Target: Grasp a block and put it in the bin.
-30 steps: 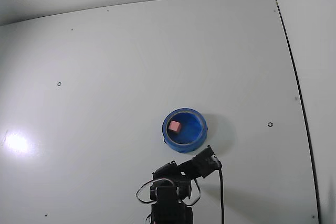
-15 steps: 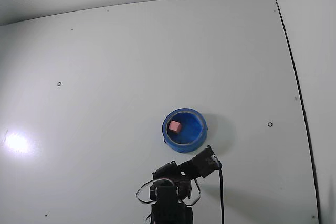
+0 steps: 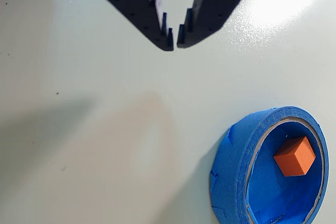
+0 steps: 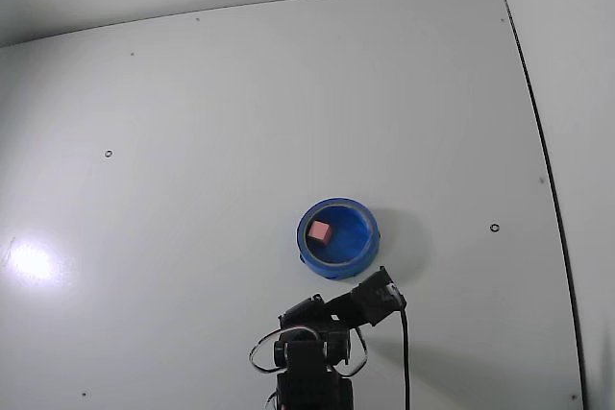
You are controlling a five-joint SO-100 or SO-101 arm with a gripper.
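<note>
In the wrist view the smooth, glossy white table (image 3: 89, 145) fills the left of the frame, and at top centre the gripper (image 3: 175, 38) enters as two dark, matte, wedge-shaped fingers (image 3: 152, 14) with stepped, toothed inner edges, their tips drawn together to a narrow slit with nothing between them. At lower right sits the bin (image 3: 236, 150), a round shallow ring with a thick wall wrapped in creased bright blue tape, and the block (image 3: 294, 156), a small sharp-edged orange-red cube, rests inside on its floor toward the right wall. In the fixed view the bin (image 4: 361, 247) lies a little below centre with the block (image 4: 319, 231) in its left part, and the folded black arm (image 4: 327, 333) is at the bottom edge, apart from the bin
</note>
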